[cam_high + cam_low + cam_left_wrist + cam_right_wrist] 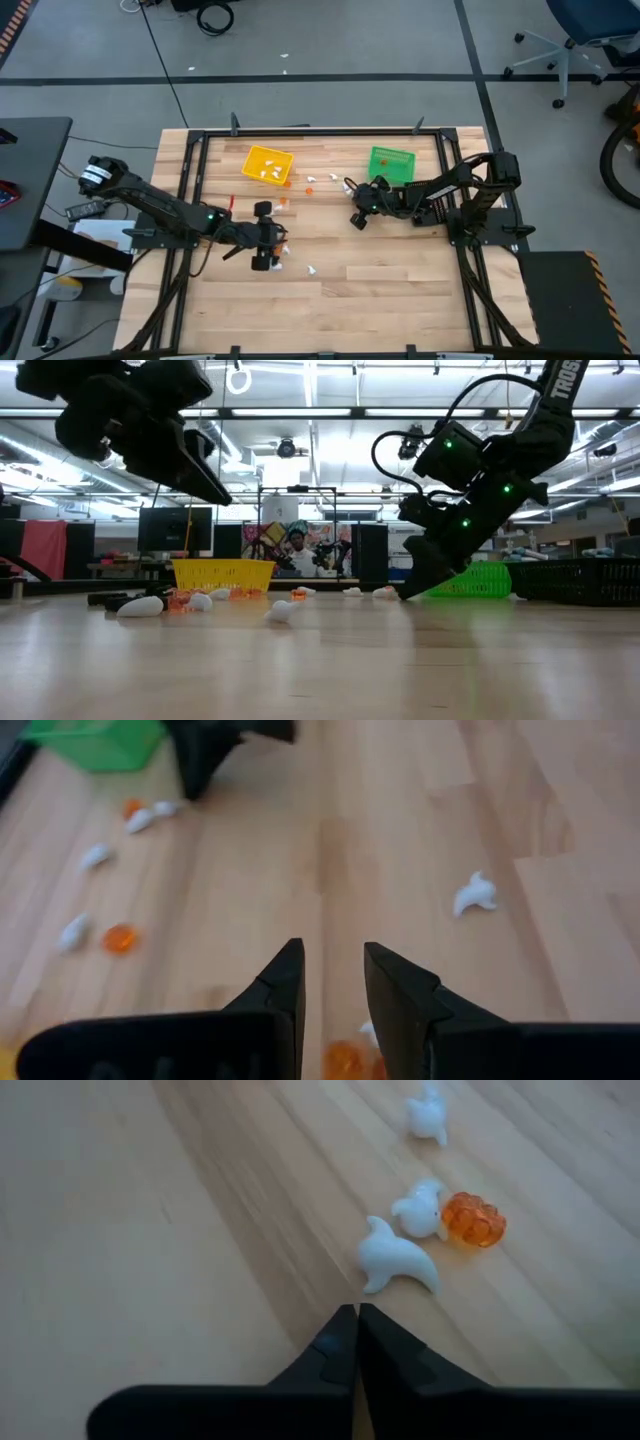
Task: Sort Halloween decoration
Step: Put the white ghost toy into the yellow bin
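Two jaws of the right gripper (357,1320) are pressed together with nothing between them, tips low at the counter (120,1230). Just ahead lies a white ghost (397,1260), tail toward the jaws, long axis slanting away; beyond it a second ghost (420,1210) touches an orange pumpkin (473,1219). Left gripper (333,982) hovers part open, empty, another ghost (474,894) well ahead.

R gripper (357,1320) closed, L gripper (333,965) ajar

Grey floor (330,40), office chair (580,30)
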`<action>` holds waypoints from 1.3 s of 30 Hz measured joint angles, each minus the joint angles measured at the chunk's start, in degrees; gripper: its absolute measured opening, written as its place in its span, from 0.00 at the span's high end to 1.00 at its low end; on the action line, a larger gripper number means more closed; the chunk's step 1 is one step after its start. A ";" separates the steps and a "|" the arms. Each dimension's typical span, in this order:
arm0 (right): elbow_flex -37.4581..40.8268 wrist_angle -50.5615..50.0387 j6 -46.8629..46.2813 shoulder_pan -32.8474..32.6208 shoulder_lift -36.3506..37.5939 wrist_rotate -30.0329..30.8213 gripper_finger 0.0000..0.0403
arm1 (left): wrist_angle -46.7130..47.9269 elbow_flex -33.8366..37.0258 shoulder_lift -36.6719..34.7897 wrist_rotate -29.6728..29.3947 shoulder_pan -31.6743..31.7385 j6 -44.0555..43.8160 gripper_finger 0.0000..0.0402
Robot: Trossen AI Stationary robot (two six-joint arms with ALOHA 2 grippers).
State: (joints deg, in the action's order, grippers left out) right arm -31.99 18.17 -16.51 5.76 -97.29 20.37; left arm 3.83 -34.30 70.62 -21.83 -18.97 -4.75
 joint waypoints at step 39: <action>4.70 26.22 6.91 4.15 -7.84 -3.54 0.50 | -21.12 8.70 -1.24 -1.52 -1.59 -3.02 0.80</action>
State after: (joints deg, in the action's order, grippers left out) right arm -27.29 44.39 -9.60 9.91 -105.13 16.83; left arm -17.29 -25.61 69.38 -23.35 -20.56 -7.77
